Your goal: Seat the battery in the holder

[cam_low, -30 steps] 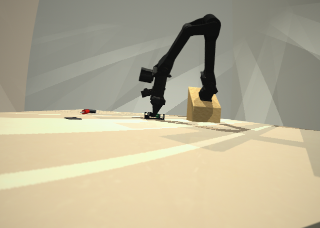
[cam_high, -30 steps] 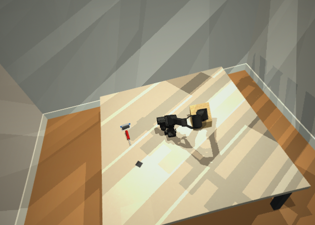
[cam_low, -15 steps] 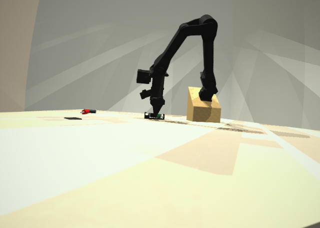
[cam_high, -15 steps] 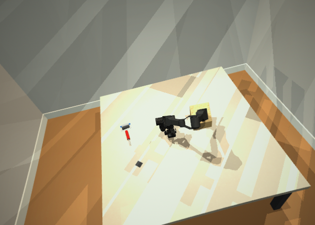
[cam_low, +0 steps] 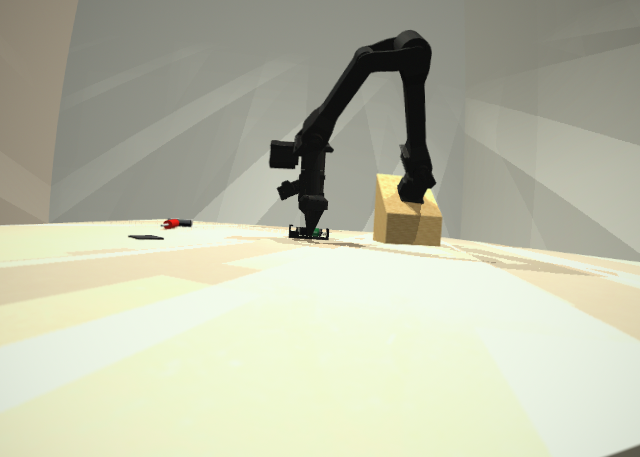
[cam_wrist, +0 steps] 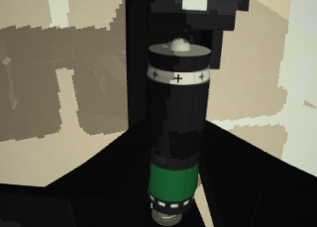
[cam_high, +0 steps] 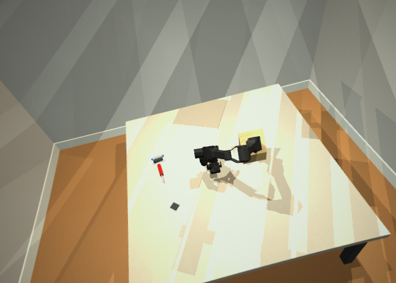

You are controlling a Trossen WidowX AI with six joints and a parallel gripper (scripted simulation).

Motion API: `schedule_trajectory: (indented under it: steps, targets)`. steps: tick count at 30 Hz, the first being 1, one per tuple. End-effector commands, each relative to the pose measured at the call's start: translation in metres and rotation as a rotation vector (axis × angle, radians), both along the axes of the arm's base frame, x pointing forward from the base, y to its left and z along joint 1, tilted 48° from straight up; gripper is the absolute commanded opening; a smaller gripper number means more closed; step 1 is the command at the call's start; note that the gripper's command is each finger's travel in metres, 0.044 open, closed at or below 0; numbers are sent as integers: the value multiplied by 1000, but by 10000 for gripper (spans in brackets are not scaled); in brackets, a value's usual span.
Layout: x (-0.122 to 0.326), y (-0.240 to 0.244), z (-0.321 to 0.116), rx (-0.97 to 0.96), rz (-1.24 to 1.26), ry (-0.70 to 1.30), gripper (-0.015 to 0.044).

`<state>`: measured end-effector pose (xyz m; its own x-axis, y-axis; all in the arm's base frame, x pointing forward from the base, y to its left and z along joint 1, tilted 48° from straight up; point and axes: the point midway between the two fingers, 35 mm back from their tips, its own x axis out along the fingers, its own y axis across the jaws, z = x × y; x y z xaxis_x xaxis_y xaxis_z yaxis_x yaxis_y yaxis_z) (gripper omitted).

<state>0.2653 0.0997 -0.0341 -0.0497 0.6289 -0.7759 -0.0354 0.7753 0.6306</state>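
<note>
The battery (cam_wrist: 176,113) (cam_low: 316,232), black with a green band, lies lengthwise in the black holder (cam_wrist: 137,63) (cam_low: 291,231). My gripper (cam_wrist: 172,131) (cam_low: 310,231) is shut on the battery, one finger on each side, low in the holder. In the wrist view the terminal end with its metal nub points to the lip (cam_wrist: 223,3), with the nub showing just short of it. The flat end is at the spring (cam_wrist: 166,217), which shows below it. Whether the battery rests on the holder floor is hidden by the fingers. The arm hides the holder in the top view.
A wooden block (cam_high: 249,134) (cam_low: 413,228) stands by the arm's base. A red-handled tool (cam_high: 159,169) (cam_low: 170,223) lies at the left beside a grey cylinder with blue ends (cam_high: 157,159). A dark flat square (cam_high: 174,206) (cam_low: 146,236) lies on the table (cam_high: 153,241).
</note>
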Motion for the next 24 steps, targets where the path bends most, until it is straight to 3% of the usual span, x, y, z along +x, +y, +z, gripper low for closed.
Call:
schedule_trajectory:
  steps: [1, 24]
  targets:
    - [0, 2, 0, 1, 8, 12, 63]
    - [12, 2, 0, -1, 7, 9, 63]
